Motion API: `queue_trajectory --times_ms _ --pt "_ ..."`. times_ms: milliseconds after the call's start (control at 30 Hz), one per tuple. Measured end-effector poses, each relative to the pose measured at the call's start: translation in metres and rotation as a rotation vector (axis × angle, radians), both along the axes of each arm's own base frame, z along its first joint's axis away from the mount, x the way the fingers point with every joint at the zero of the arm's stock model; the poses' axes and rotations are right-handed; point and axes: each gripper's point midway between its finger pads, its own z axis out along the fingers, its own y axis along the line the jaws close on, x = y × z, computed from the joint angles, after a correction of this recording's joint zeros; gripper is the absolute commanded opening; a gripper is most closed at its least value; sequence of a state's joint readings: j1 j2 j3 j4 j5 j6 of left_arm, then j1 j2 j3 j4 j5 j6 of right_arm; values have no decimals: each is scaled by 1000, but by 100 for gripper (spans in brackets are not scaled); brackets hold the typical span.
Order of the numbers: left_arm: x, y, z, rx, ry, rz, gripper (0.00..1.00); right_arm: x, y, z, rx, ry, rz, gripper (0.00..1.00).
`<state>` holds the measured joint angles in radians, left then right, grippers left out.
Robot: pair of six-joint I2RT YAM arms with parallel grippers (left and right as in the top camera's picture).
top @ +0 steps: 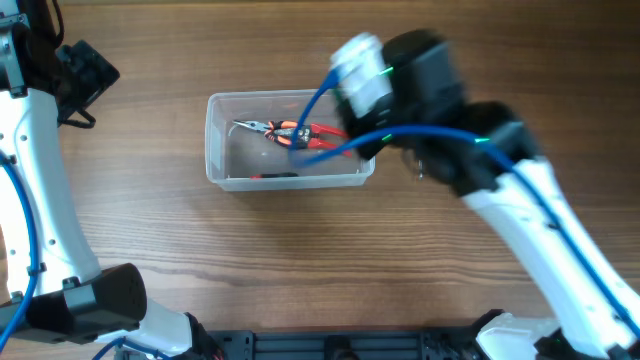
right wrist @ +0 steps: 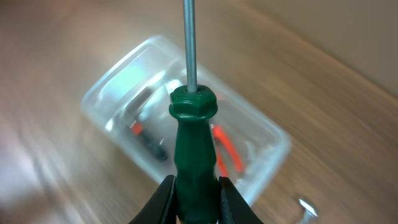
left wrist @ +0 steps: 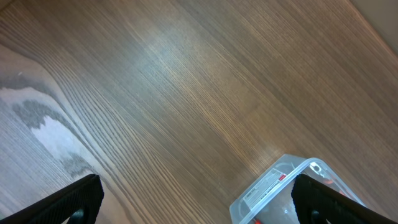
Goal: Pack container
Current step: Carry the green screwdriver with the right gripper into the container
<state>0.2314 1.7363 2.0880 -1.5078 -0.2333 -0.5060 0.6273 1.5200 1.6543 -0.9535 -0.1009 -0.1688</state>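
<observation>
The clear plastic container lies mid-table and holds red-handled pliers and a small dark tool. My right gripper is shut on the green handle of a screwdriver, held above the container with the steel shaft pointing away from the jaws. In the overhead view the right arm covers the container's right end. My left gripper is open and empty at the far left, over bare table, with a corner of the container by its right finger.
A small metal screw or nail lies on the wood just right of the container. The red plier handles show through the tub wall. A blue cable runs from the right arm across the container's right end.
</observation>
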Motion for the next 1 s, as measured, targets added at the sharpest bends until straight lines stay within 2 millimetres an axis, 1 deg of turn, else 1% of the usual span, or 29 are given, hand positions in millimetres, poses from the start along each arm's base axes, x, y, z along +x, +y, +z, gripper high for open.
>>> queue_trajectory --times_ms 33,100,133,200,267,333,400,567,667,733,800,833,867,900,933,1000 --pt "0 0 0 0 0 0 100 -5 11 -15 -39 13 58 4" --pt "0 0 0 0 0 0 100 -9 23 -45 -111 45 136 4" --pt "0 0 0 0 0 0 100 -9 28 -70 -169 74 186 4" --pt "0 0 0 0 0 0 100 -9 31 -104 -246 113 252 4" --pt "0 0 0 0 0 0 100 -7 31 -145 -341 152 346 4" --pt "0 0 0 0 0 0 100 -5 30 -173 -407 173 432 4" --pt "0 0 0 0 0 0 100 -1 32 -194 -452 166 510 4" --pt "0 0 0 0 0 0 100 6 37 -225 -514 131 652 4" --pt "0 0 0 0 0 0 100 10 37 -234 -527 126 675 4" --pt "0 0 0 0 0 0 100 14 34 -245 -536 139 681 6" --pt "0 0 0 0 0 0 100 15 29 -254 -542 162 674 26" --pt "0 0 0 0 0 0 100 15 26 -258 -540 181 668 34" --pt "0 0 0 0 0 0 100 16 26 -258 -536 183 662 38" --pt "0 0 0 0 0 0 100 20 25 -257 -537 173 655 40" --pt "0 0 0 -1 1 0 100 22 24 -258 -538 173 641 40" --pt "0 0 0 0 0 0 100 28 15 -259 -572 182 588 40"
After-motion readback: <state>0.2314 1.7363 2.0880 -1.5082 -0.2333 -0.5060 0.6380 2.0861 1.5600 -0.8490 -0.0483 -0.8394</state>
